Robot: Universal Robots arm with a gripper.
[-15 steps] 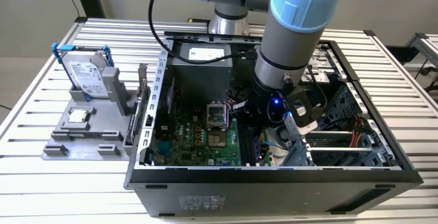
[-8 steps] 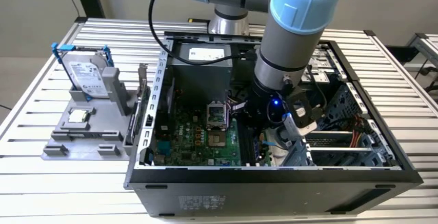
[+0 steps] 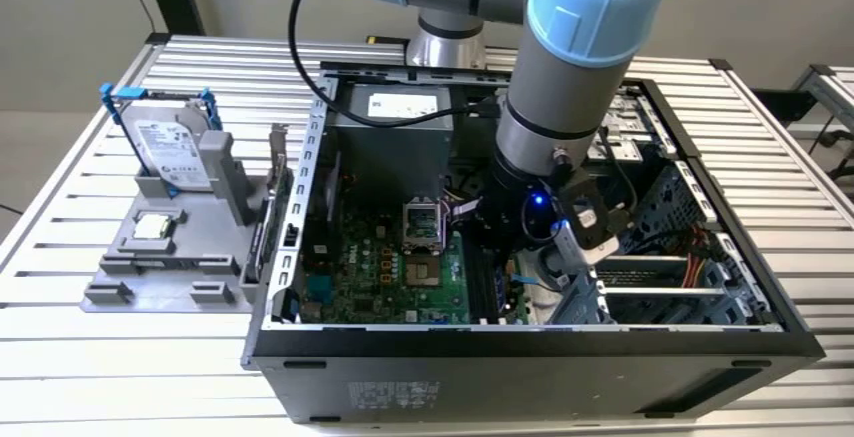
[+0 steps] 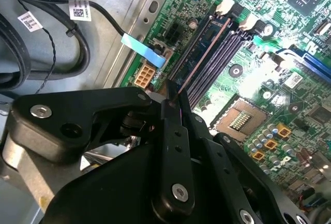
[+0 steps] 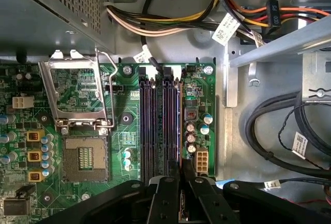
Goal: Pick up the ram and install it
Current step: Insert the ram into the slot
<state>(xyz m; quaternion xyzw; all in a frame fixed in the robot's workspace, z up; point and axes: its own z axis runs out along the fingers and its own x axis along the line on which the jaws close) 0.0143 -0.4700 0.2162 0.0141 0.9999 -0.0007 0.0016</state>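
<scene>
Ribbed metal slats are forming the surface (image 3: 80,357) that is carrying an open black computer case (image 3: 534,367), and beside it, toward the exterior view's left, a grey holder (image 3: 160,277) is standing with a hard drive (image 3: 171,152) upright in a blue frame and a small square processor chip (image 3: 155,225) lying flat below it. A pale wall is running behind the surface. Inside the case, the arm (image 3: 567,67) is reaching down over the green motherboard (image 3: 367,257).

In both wrist views the claw (image 4: 173,102) is sitting clenched on the ram (image 4: 204,53), whose thin edge is running away from the fingertips along the dark memory slots (image 5: 155,125). The ram is lying in line with one slot, its far end near the white latches (image 4: 225,6), and whether it is fully seated I cannot tell. An open processor socket (image 5: 83,159) is lying just beside the slots, with bundled cables (image 5: 170,19) hanging past the board's edge.
</scene>
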